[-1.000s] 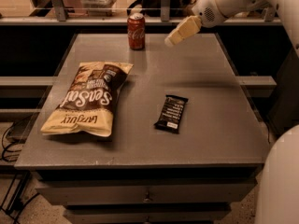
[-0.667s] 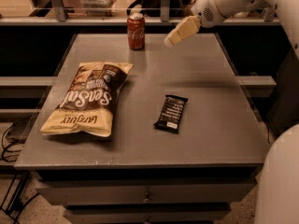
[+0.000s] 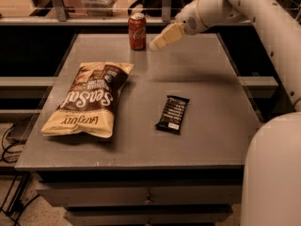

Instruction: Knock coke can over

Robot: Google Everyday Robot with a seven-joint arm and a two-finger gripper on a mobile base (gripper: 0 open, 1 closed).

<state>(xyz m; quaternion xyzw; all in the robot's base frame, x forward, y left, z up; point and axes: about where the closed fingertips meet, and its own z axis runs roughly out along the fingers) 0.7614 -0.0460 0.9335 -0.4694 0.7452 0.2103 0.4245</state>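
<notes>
Small red cylindrical coke can [image 3: 137,31] w/ white script logo and silver top stands upright at far edge of the flat grey table [image 3: 207,79], a bit left of centre in the camera view. Two-finger gripper [image 3: 154,44] on the white robot arm [image 3: 225,8] comes in from upper right, angled down-left, tip just beside the can on its right side, approx level w/ the can's top. Small gap btwn tip and can, not touching. Tan fingers [image 3: 165,36] read as one narrow wedge, though wide open, holding nothing. Large tan-and-brown chip bag [image 3: 87,99] lies flat on the left part of the table, well apart from the can, nearer the camera. Flat black snack bar wrapper [image 3: 172,114] lies near table centre-right, apart from bag and can. White rounded robot body [image 3: 275,173] fills the lower right corner.
</notes>
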